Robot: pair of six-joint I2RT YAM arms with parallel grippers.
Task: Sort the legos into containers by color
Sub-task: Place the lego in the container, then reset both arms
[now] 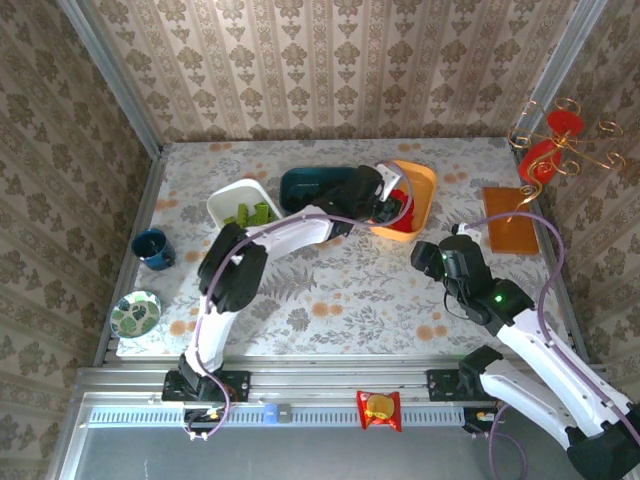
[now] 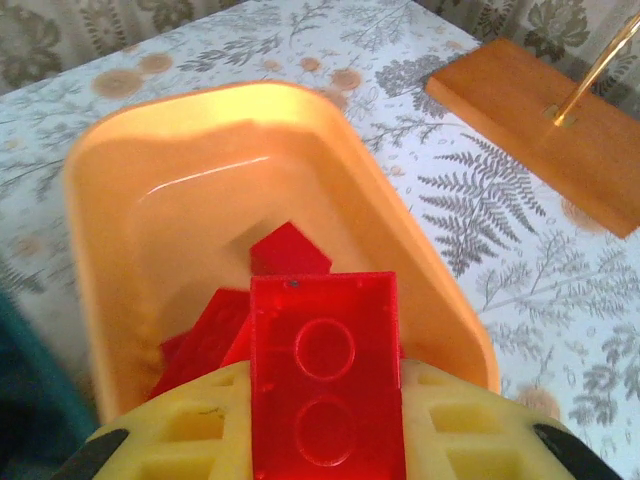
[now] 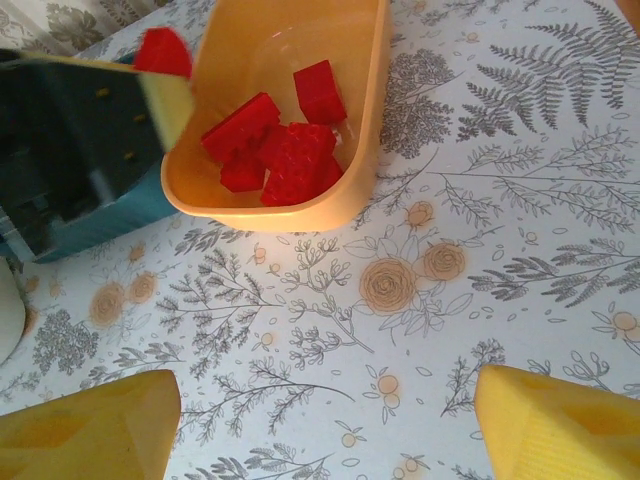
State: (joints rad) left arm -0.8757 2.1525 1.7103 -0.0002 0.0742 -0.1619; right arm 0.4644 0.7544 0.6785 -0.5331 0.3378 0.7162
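Observation:
My left gripper (image 2: 325, 405) is shut on a red lego (image 2: 325, 370), which stands on end between the yellow fingers just above the orange tray (image 2: 420, 250). Several red legos (image 3: 285, 150) lie in that orange tray (image 3: 370, 120), and the held brick (image 3: 163, 50) hangs at its left rim. In the top view the left gripper (image 1: 385, 200) reaches over the dark teal tray (image 1: 305, 185) to the orange tray (image 1: 425, 185). Lime green legos (image 1: 250, 213) lie in the white tray (image 1: 228, 198). My right gripper (image 3: 325, 430) hovers open over bare tablecloth near the orange tray.
A flat brown-orange slab (image 1: 510, 220) with a gold stand sits at the right of the table. A blue cup (image 1: 152, 248) and a small patterned dish (image 1: 135, 313) stand near the left edge. A red-and-yellow snack packet (image 1: 378, 408) lies on the front rail.

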